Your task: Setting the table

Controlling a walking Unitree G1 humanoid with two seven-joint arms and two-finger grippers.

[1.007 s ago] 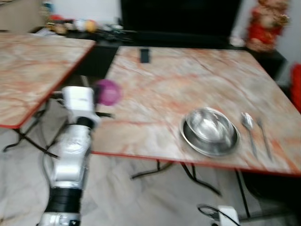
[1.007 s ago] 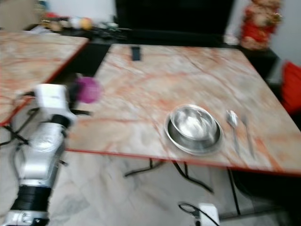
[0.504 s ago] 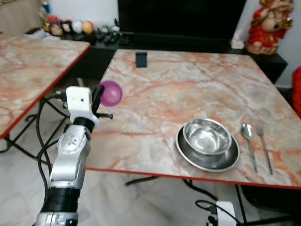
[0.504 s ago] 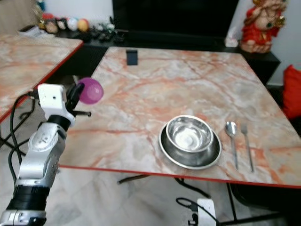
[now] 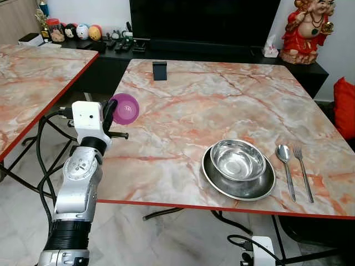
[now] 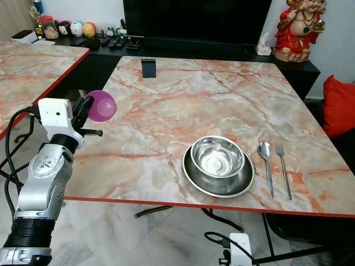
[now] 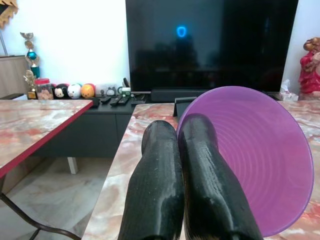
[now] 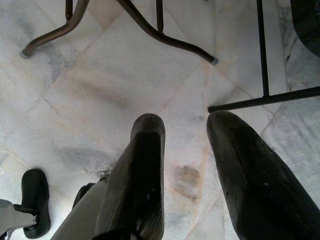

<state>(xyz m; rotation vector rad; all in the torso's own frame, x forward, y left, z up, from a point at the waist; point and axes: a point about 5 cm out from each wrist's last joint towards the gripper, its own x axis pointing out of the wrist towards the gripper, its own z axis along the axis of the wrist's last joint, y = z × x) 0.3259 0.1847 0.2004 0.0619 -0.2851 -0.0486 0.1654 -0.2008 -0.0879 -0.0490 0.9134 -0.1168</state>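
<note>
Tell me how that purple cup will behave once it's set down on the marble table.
The purple cup, pinched by its rim in the left hand, looks like thin plastic, so probably light. Set on its side it would likely roll; upright on the glossy table a nudge might slide it.

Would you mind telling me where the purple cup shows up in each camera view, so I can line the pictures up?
Left eye view: purple cup at left of centre, pinched by the left gripper over the table's left edge.
Right eye view: cup further left.
Left wrist view: cup at right, beside the black fingers.
Right wrist view: floor, no cup.
Shared landmark: small black stand at the table's far edge.
</note>
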